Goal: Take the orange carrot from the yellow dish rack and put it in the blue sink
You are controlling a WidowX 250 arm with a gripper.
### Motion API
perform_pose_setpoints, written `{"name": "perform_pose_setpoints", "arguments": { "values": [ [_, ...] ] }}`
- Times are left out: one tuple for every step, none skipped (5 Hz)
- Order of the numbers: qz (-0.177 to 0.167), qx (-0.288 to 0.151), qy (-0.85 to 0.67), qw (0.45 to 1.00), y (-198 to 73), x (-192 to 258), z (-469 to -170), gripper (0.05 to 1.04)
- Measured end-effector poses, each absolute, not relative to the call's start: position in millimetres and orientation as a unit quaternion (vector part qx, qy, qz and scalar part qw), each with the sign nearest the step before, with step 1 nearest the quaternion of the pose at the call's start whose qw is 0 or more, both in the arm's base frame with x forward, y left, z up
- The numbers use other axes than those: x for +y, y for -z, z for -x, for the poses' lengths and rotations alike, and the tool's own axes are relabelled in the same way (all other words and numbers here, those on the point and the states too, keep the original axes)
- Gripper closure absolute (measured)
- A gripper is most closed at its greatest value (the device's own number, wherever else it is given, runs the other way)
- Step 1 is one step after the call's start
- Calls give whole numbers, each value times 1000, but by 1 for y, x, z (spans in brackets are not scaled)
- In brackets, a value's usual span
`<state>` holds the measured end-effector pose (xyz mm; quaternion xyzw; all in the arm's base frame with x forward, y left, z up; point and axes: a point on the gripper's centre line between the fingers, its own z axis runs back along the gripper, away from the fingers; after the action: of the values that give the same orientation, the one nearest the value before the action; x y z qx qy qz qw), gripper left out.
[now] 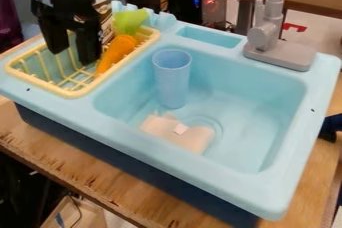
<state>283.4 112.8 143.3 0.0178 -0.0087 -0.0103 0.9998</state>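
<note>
At the upper left, the black gripper (71, 57) hangs over the yellow dish rack (79, 92), pointing down. Its two fingers stand apart, with no object visible between them. Close beside it on the right, an orange carrot (117, 53) with a light green top (130, 20) lies at a slant in the rack. A blue cup (172, 78) stands upright in the light blue sink basin (264, 127), near its back left corner. On the basin floor in front of the cup lies a flat pale pink piece (179, 132) with a small white patch.
A grey faucet (270, 34) rises at the sink's back right. The raised sink rim (200, 174) surrounds the basin, and a small recess (211, 37) lies behind it. The sink unit stands on a wooden table (80, 157).
</note>
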Motion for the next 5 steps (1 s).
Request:
{"name": "perform_pose_setpoints", "arguments": {
  "values": [
    [-9, -13, 15, 1000, -129, 115, -292, 82],
    [9, -34, 22, 999, -120, 110, -301, 82],
    [23, -32, 25, 999, -107, 106, -304, 82],
    [60, -61, 22, 996, -100, 101, -307, 133],
    [75, -79, 16, 994, -100, 96, -310, 399]
  ]
}}
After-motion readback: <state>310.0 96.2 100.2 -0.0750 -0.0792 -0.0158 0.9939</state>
